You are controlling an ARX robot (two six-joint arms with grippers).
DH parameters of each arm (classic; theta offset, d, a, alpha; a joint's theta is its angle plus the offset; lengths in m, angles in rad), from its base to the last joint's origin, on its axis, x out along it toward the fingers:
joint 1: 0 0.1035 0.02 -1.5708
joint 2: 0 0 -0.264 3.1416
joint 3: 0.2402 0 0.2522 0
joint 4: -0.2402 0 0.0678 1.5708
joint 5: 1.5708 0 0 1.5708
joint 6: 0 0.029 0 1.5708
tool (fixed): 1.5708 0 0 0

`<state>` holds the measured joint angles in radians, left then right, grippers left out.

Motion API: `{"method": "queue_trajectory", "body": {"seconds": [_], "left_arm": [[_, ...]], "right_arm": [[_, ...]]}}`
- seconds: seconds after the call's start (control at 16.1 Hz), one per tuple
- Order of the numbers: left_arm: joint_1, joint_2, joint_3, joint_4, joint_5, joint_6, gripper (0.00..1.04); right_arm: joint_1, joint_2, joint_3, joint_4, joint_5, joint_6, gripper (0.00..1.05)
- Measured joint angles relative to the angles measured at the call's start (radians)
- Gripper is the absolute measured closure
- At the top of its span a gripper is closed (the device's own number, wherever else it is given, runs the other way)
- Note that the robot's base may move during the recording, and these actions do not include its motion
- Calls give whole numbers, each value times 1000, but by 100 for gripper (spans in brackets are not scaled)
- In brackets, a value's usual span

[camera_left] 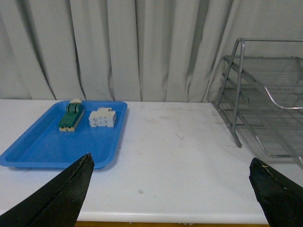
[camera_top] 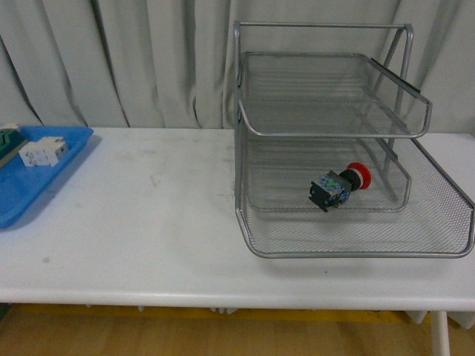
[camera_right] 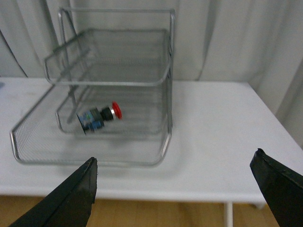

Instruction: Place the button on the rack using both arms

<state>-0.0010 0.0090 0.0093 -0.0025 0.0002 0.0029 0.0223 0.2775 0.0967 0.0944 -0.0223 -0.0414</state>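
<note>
The button point(camera_top: 340, 185) lies on its side inside the rack point(camera_top: 330, 134), under the top tier. It seems to rest in the middle tier close to that tier's front rim, though the mesh makes the tier hard to tell for certain. Its red cap points toward the rack's right side and its black and blue body toward the left. Nothing touches it.

The rack stands on the white worktop point(camera_top: 148, 222). Well to the left of the rack sits a blue tray point(camera_left: 42, 142), which holds a green switch block point(camera_left: 71, 117) and a white component point(camera_left: 102, 117) side by side.

The left claw point(camera_left: 170, 161) has its fingers spread wide with nothing between them, and the rack is off to one side of it. The right claw point(camera_right: 175, 158) is likewise spread wide and empty, in front of the rack and apart from it.
</note>
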Motion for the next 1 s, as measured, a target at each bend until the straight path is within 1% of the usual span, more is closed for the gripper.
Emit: {"method": "queue_trajectory", "body": {"seconds": [0.06, 0.19, 0.25, 0.37, 0.44, 0.56, 0.62, 0.75, 0.81, 0.87, 0.93, 1.0], "left_arm": [[0, 0, 0, 0, 0, 0, 7], [0, 0, 0, 0, 0, -1, 7], [0, 0, 0, 0, 0, -1, 7], [0, 0, 0, 0, 0, -1, 7], [0, 0, 0, 0, 0, -1, 7], [0, 0, 0, 0, 0, -1, 7], [0, 0, 0, 0, 0, -1, 7], [0, 0, 0, 0, 0, -1, 7], [0, 0, 0, 0, 0, -1, 7], [0, 0, 0, 0, 0, -1, 7], [0, 0, 0, 0, 0, -1, 7], [0, 0, 0, 0, 0, -1, 7]], "right_arm": [[13, 95, 39, 89, -2, -5, 6], [18, 346, 155, 305, -29, 14, 6], [18, 510, 236, 370, -53, 48, 6], [26, 795, 388, 308, -88, 119, 6], [30, 907, 447, 252, -106, 150, 10], [49, 1073, 562, 135, -129, 183, 30], [71, 1135, 632, 54, -142, 183, 46], [117, 1176, 643, -35, -177, 164, 68], [151, 1209, 636, -71, -185, 145, 85], [174, 1226, 625, -84, -185, 137, 97], [185, 1240, 619, -90, -187, 133, 103], [196, 1257, 614, -95, -184, 134, 103]]}}
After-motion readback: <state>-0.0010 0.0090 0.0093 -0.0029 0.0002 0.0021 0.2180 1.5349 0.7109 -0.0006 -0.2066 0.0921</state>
